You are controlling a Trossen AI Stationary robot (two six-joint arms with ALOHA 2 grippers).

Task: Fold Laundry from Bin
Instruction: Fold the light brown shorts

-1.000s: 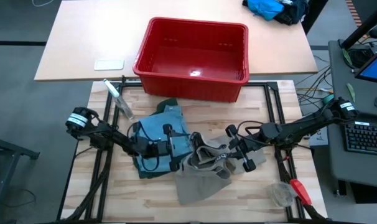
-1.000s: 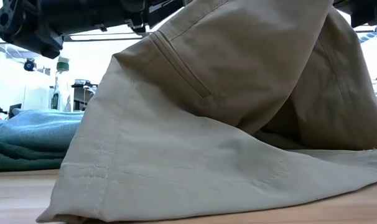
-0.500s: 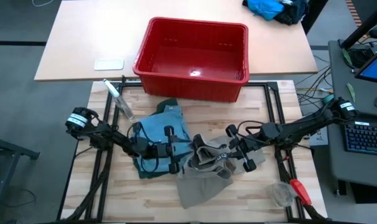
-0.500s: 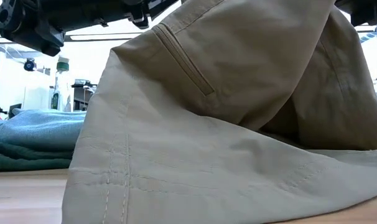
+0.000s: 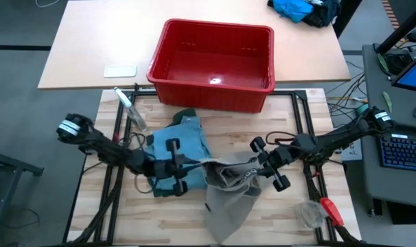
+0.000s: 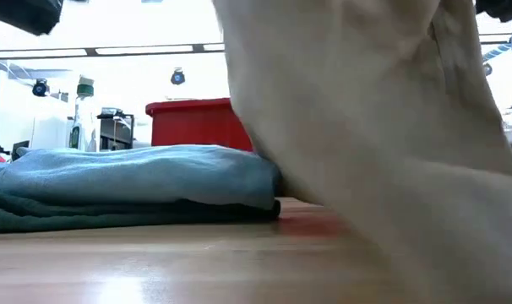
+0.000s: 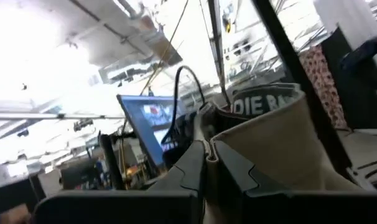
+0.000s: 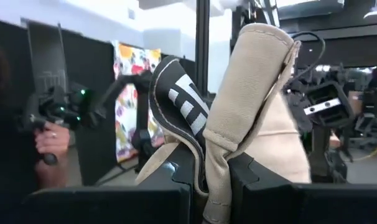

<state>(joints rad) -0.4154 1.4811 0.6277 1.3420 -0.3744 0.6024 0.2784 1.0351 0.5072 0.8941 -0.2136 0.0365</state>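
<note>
Low centre of the high view, the khaki garment (image 5: 230, 192) hangs between both arms above the desk (image 5: 290, 213). The left end effector (image 5: 194, 163) and right end effector (image 5: 252, 170) each pinch its waistband, pressed together on cloth. It looks light, limp and prone to sag; waistband corners seem the best hold. A black inner label reads partly "DIE". The red bin (image 5: 213, 63) sits upper centre.

Light wooden table (image 5: 283, 213) carrying a red bin (image 5: 215, 63) at the back, stacked blue and green laundry (image 5: 177, 147), a khaki garment (image 5: 228, 206) and a clear bottle (image 5: 129, 110).
</note>
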